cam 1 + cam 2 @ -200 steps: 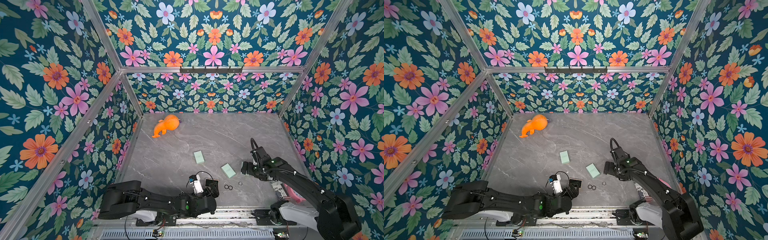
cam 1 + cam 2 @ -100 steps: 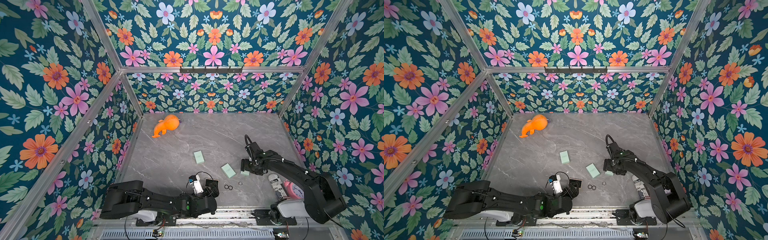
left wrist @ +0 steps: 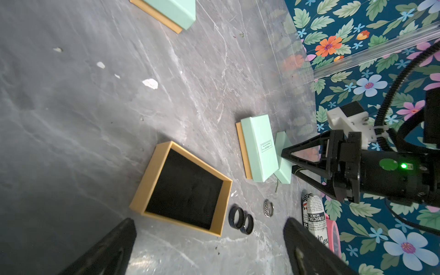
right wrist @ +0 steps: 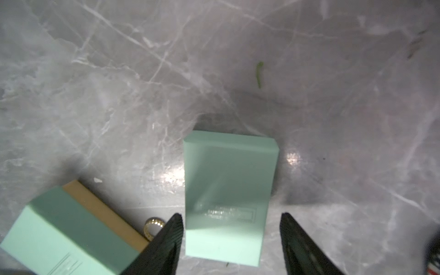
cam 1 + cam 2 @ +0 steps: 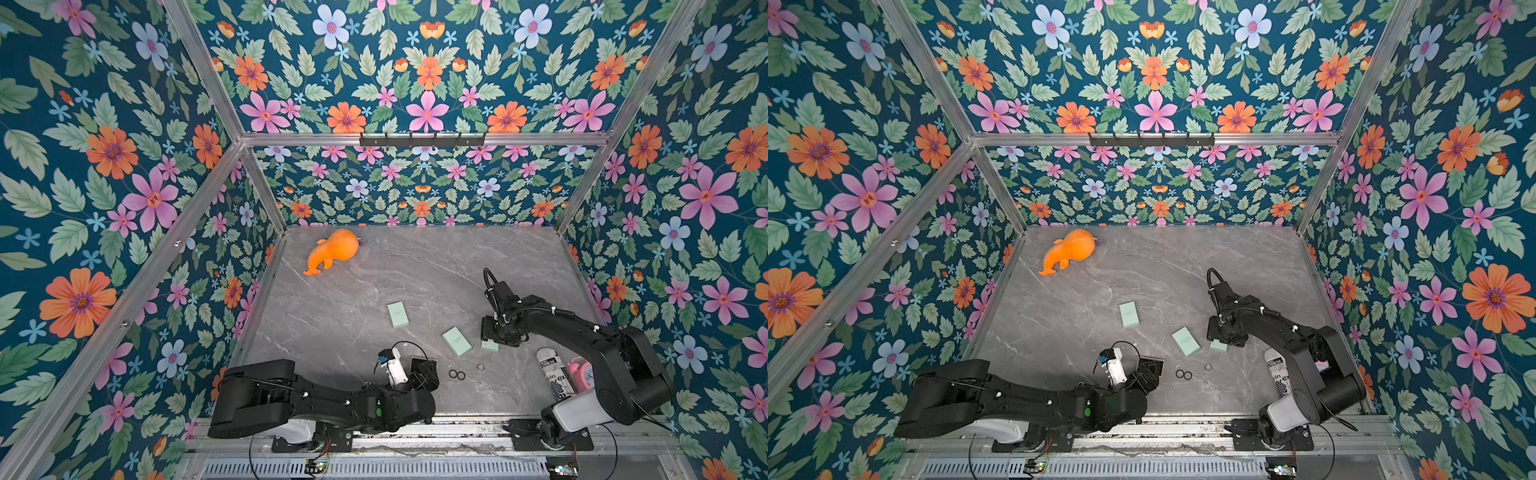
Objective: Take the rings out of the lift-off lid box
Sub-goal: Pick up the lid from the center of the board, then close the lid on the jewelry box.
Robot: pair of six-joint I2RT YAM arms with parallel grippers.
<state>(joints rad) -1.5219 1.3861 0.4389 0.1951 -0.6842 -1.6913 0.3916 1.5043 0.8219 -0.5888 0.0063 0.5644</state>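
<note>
We are straddling the mint-green lid [image 4: 228, 190] with the right gripper [image 4: 232, 214], its jaws apart. We are keeping the left gripper [image 3: 207, 221] spread wide. Two black rings [image 3: 241, 220] and a silvery ring [image 3: 269, 208] are lying on the marble table [image 3: 71, 119], just beside the open tan box base [image 3: 152, 176].

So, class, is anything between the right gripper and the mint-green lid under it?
Nothing visible: the lid sits bare between the right gripper's open fingers. A closed box and a gold ring lie just outside one finger.
</note>
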